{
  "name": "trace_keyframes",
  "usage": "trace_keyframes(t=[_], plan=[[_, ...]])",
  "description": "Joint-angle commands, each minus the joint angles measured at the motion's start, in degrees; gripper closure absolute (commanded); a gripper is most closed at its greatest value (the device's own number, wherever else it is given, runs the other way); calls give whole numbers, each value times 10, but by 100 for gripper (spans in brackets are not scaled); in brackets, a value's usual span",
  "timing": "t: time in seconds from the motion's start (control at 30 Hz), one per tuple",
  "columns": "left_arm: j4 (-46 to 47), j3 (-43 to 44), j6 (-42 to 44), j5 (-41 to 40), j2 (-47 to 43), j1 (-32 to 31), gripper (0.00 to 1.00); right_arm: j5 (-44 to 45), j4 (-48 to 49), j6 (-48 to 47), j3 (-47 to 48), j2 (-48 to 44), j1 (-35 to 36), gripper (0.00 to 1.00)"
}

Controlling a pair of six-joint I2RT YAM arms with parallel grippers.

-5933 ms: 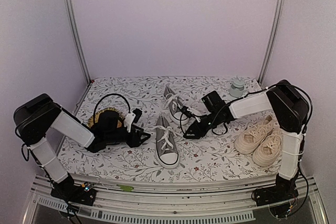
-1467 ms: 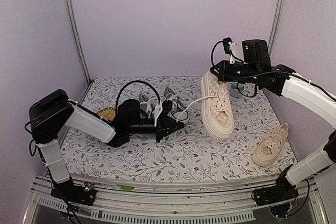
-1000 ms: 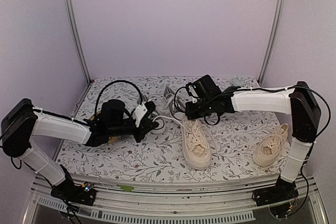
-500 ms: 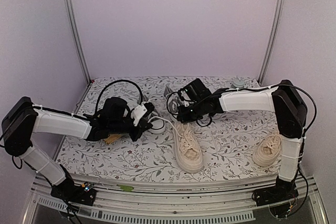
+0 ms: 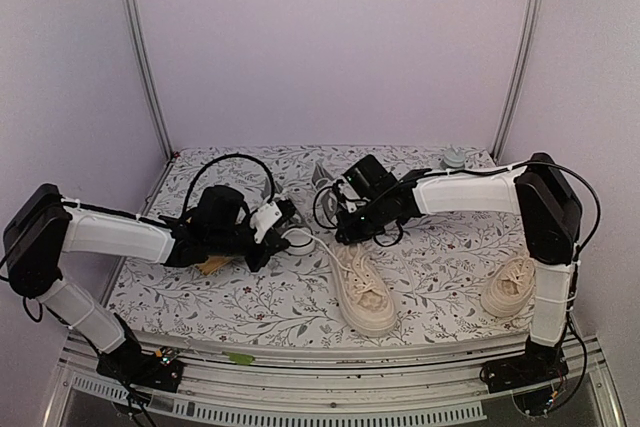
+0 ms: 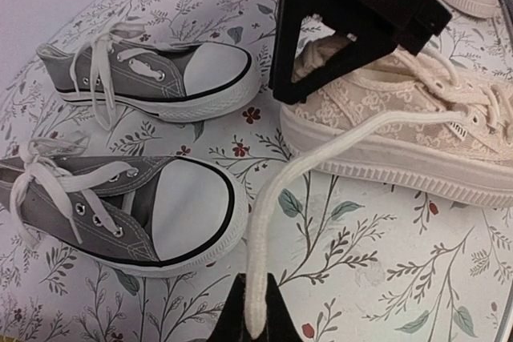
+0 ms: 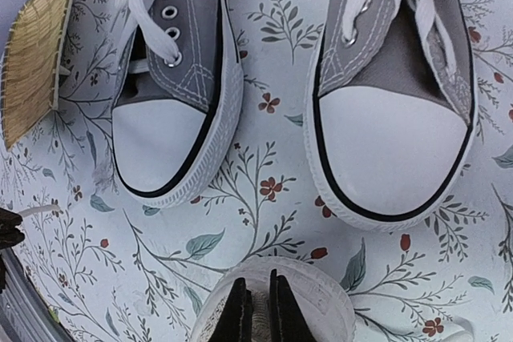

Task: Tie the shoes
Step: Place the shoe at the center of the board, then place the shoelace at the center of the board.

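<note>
Lilac walls [image 5: 330, 47] stood behind a tabletop [image 5: 250, 297] covered in a flowered cloth. From above, the left pincer [image 5: 287, 237] sat left of centre, clamped on the end of a lace [image 5: 312, 235] that ran right to a cream shoe [image 5: 362, 287] lying at lower centre with its toe towards the bottom edge. The right pincer [image 5: 340, 232] hung at that shoe's heel end. A second cream shoe [image 5: 508, 287] lay well apart at the lower right, and a woven mat [image 5: 212, 265] showed under the left arm.

From the left wrist, the fingers met at the bottom edge, fully closed on the lace, which curved up and right to the cream shoe at the right. The grey shoes [image 6: 160, 78] lay at the left, one above the other, white toe caps pointing right — near the cream shoe but apart from it.

From the right wrist, the grey shoes filled the top of the frame, toes down, with the woven mat at the upper left. At the bottom edge the fingers were drawn almost together over the cream shoe's pale rim — whether they nipped it could not be told.
</note>
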Motion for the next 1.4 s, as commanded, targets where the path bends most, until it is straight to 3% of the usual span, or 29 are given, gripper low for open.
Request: trace_keyframes(t=[0.0,0.07,0.2,0.27,0.37,0.5,0.67,1.0,1.13,1.2,1.27,1.37], plan=[[-9,14,8,1,4,4,100,-27,-21,-14,33,17,16,99],[-13,17,11,-3,6,4,100,-8,-17,-15,36,13,16,96],[-23,21,17,-11,7,4,100,13,-14,-18,52,4,16,59],[-28,22,20,-15,6,4,100,18,-33,-33,73,1,13,47],[-39,26,24,-18,6,4,100,32,-71,-54,82,-26,-4,41],[-70,38,27,-11,9,-2,100,23,-118,-56,23,-101,-59,35],[-118,47,25,-4,11,-23,100,14,-189,-53,-63,-140,-116,33],[-271,91,-9,4,45,-48,100,-39,-205,-52,-160,-99,-117,37],[-320,120,-35,-17,70,-52,66,-28,-199,-58,-160,-70,-105,42],[-358,132,-53,-29,73,-51,53,-4,-203,-59,-158,-58,-98,45],[-403,146,-76,-43,76,-52,47,23,-211,-60,-156,-44,-93,51],[-454,156,-121,-51,79,-52,45,44,-216,-62,-155,-35,-89,59]])
